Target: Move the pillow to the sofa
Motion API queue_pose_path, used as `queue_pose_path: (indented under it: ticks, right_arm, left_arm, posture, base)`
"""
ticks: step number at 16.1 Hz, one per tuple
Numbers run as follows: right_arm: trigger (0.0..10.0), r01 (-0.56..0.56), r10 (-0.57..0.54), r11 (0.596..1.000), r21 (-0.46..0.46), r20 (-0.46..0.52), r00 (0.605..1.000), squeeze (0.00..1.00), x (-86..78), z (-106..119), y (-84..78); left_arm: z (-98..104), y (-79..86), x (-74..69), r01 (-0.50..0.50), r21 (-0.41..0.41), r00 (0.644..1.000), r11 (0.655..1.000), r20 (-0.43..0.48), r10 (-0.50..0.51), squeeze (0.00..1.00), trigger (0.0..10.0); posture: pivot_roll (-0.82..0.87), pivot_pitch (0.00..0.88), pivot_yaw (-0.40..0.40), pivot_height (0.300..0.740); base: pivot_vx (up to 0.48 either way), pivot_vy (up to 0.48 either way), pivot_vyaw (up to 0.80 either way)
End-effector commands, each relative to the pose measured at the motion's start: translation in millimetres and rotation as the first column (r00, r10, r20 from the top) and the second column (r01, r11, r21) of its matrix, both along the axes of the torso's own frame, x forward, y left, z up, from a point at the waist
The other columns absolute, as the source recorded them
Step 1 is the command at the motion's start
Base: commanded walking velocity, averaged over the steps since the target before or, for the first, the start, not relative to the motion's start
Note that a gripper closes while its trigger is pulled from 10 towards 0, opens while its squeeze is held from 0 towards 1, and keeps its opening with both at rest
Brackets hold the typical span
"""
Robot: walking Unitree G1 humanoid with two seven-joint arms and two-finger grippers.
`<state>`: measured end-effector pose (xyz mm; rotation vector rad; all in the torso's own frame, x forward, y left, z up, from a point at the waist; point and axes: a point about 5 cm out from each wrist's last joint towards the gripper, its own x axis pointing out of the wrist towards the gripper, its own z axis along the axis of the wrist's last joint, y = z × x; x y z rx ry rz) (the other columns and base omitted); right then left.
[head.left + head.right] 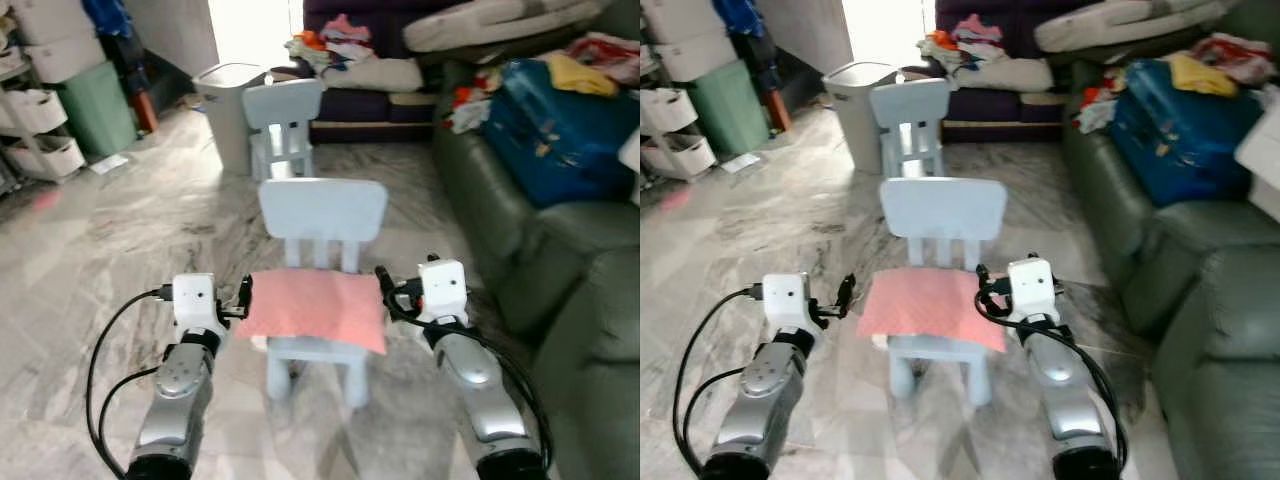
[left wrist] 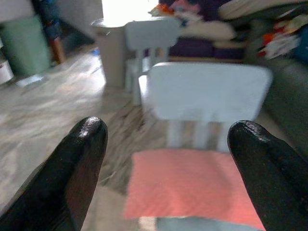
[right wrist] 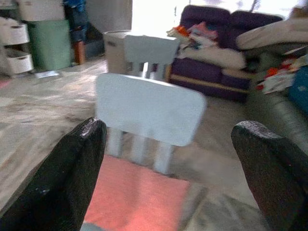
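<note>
- On the seat of a small pale blue chair [image 1: 322, 215], right in front of the robot, a flat pink pillow [image 1: 314, 308] is seen, and its near edge hangs a little over the seat
- Just beside the pillow's left end the left gripper [image 1: 243, 297] is held, with its fingers [image 2: 79, 163] spread wide and nothing between them
- Just beside the pillow's right end the right gripper [image 1: 385, 285] is held, also wide open and with nothing in it
- To the right a dark green sofa [image 1: 560, 250] is seen, with a blue bag [image 1: 565, 125] and clothes piled on its far part
- A second small chair [image 1: 283, 120] and a grey bin [image 1: 228, 110] are seen farther away
- The pillow could be pushed off the seat if one side is touched first
- The pillow is soft, so it may sag and slip out if it is pinched only at its edges
- The light chair could be knocked over by an arm
</note>
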<state>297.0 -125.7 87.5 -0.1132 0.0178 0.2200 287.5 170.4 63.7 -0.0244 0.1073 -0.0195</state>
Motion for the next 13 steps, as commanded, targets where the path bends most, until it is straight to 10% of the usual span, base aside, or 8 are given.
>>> queue_pose_path:
  ticks: [1, 13]
  right_arm:
    - [10.0, -0.015, 0.015, 1.000, 0.003, 0.027, 1.000, 0.00, 1.9, 6.5, 4.4]
    - [10.0, -0.016, 0.016, 1.000, -0.004, 0.019, 1.000, 0.00, 1.1, 4.7, 3.2]
  left_arm:
    - [4.5, 2.5, 2.3, -0.001, 0.005, 1.000, 1.000, 0.015, 0.001, 0.00, 10.0]
    - [2.4, 0.7, 1.7, -0.005, -0.010, 1.000, 1.000, -0.002, 0.005, 0.00, 10.0]
  posture:
    - [-0.04, 0.000, 0.044, 0.740]
    - [-0.05, 0.002, 0.042, 0.740]
  base:
    - [0.435, 0.000, 0.00]
    - [0.354, 0.281, 0.00]
